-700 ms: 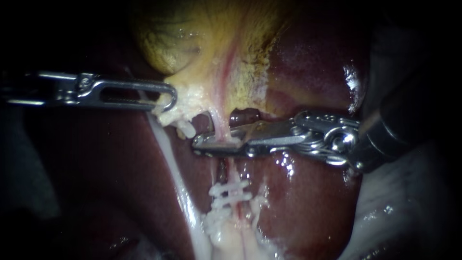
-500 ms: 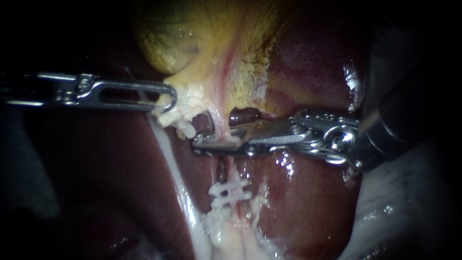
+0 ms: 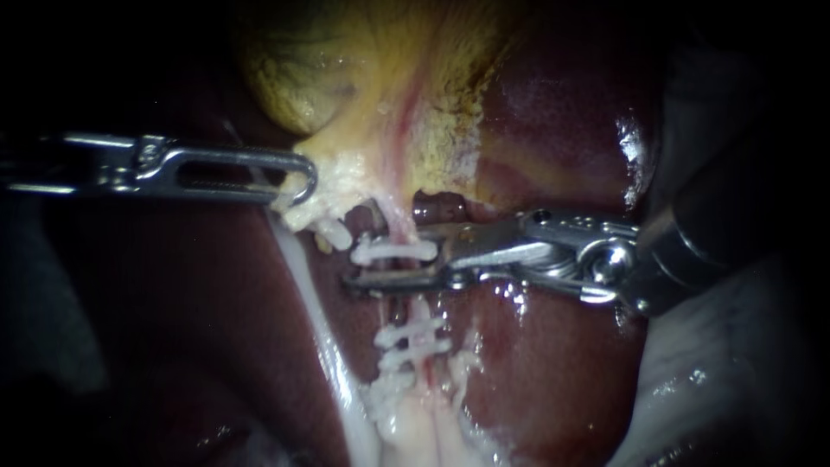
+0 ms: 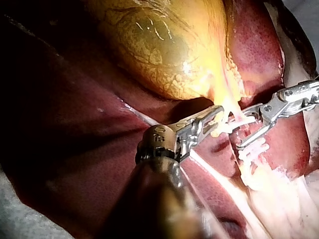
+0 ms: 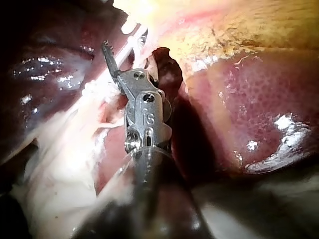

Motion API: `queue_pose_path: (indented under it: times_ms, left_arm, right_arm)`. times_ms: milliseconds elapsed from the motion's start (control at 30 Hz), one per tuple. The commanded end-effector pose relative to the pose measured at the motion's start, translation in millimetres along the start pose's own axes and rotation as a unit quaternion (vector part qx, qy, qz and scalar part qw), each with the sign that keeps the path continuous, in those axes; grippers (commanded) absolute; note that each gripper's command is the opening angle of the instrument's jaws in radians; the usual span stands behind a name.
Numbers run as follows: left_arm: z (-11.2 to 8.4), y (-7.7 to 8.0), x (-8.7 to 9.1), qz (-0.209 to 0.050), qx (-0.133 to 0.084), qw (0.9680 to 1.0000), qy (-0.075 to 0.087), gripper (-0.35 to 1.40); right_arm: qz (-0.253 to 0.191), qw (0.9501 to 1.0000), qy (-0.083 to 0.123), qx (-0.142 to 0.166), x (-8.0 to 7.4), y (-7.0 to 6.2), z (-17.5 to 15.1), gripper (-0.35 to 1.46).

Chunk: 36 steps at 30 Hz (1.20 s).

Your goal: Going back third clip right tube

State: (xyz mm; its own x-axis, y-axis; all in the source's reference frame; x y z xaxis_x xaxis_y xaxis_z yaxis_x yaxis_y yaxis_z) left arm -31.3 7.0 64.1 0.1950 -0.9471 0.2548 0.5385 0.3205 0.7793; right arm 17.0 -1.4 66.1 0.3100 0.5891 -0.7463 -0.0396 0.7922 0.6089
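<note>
1. Right tool (image 3: 387, 264) just popped its jaws apart, leaving the new clip (image 3: 393, 251) across the right tube (image 3: 399, 220), just under the gallbladder (image 3: 363, 86).
2. Left tool (image 3: 298, 182) is pinching the gallbladder's edge. Reckon the right one can back out now.

This was a bench set up for surgical work on loose organs. A dark red liver (image 3: 553, 380) and a yellow-green gallbladder (image 3: 346, 69) lay bare and glistening under a close, narrow light, with darkness all round them. Two slender metal tools reached in over the tissue, the left instrument (image 3: 298, 186) from one side and the right instrument (image 3: 372, 268) from the other, each on a long thin shaft. Small white clips (image 3: 415, 342) sat across a pale tube (image 3: 398, 223). In the left wrist view the liver's outer edge ended against a grey sheet (image 4: 20, 221), which looked like cloth.
</note>
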Motion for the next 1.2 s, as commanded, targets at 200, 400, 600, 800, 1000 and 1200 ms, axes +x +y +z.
queue_pose_path:
  times_ms: [200, 400, 600, 800, 1000, 1200]
  left_arm:
    - [-0.1, 0.0, 0.0, 0.000, 0.000, 1.0000, 0.000, -0.35]
    - [-0.1, 0.0, 0.0, 0.000, 0.000, 1.0000, 0.001, -0.35]
    - [-0.2, 0.1, 0.1, 0.000, 0.001, 1.0000, 0.001, -0.35]
    - [-0.2, 0.1, 0.1, 0.000, 0.001, 1.0000, 0.001, -0.35]
    - [-0.2, 0.1, 0.1, 0.000, 0.001, 1.0000, 0.001, -0.35]
    - [-0.2, 0.1, 0.1, 0.001, 0.001, 1.0000, 0.001, -0.35]
  right_arm:
    - [-0.029, 0.9996, -0.001, 0.004, -0.2, -0.2, -0.6, 0.49]
    - [-0.033, 0.9994, -0.002, 0.006, -1.0, 0.6, -1.6, 0.49]
    - [-0.047, 0.9989, -0.003, 0.005, -1.7, 0.9, -3.2, 0.49]
    - [-0.075, 0.9971, -0.004, 0.011, -2.2, 0.6, -5.0, 0.49]
    - [-0.116, 0.9931, -0.005, 0.019, -2.2, 0.0, -7.7, 0.49]
    - [-0.142, 0.9895, -0.004, 0.026, -1.3, -0.5, -10.0, 0.49]
